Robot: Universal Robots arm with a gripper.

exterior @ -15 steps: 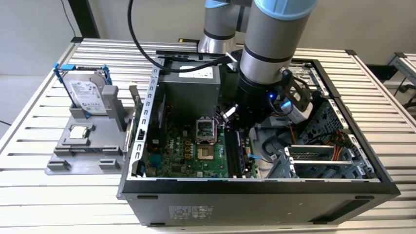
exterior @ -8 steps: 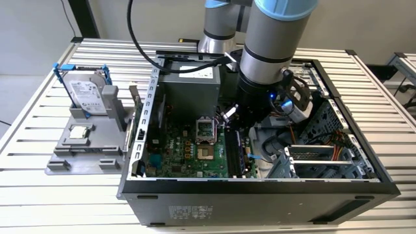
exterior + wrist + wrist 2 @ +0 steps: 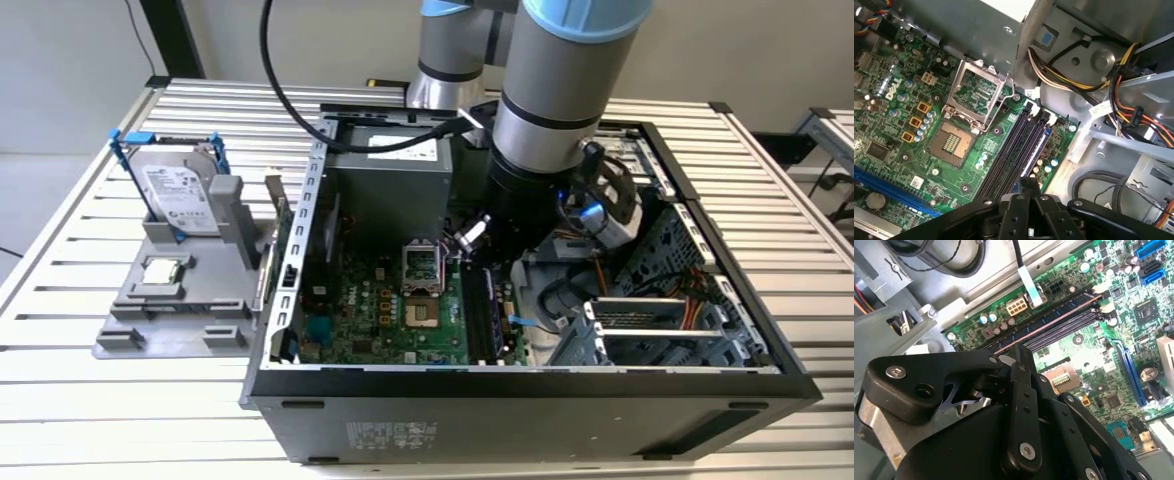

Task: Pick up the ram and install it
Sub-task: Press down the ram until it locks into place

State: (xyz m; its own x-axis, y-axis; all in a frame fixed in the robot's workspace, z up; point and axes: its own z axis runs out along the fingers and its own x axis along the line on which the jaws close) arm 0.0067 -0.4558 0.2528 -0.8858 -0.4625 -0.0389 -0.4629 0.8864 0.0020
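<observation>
Ram point(image 3: 1035, 150) stands edge-on in one of the memory slots point(image 3: 1013, 145) on the motherboard point(image 3: 899, 95), apparently inserted, though full seating is unclear; the pincer point(image 3: 1029, 192) sits just above it, seemingly clamped on its top edge; release remains.

Exterior view. A counter point(image 3: 120, 400) of parallel pale metal slats carries two items. An open black computer case point(image 3: 534, 410) lies on its side across the middle and towards the exterior view's right, its interior facing up. Just beside it, towards the exterior view's left, a grey plastic fixture point(image 3: 174, 310) rests flat on the slats. A silver hard drive with blue rails point(image 3: 174, 185) stands upright in the fixture's far end, and a small square processor chip point(image 3: 163, 270) lies in a recess on its base.
</observation>
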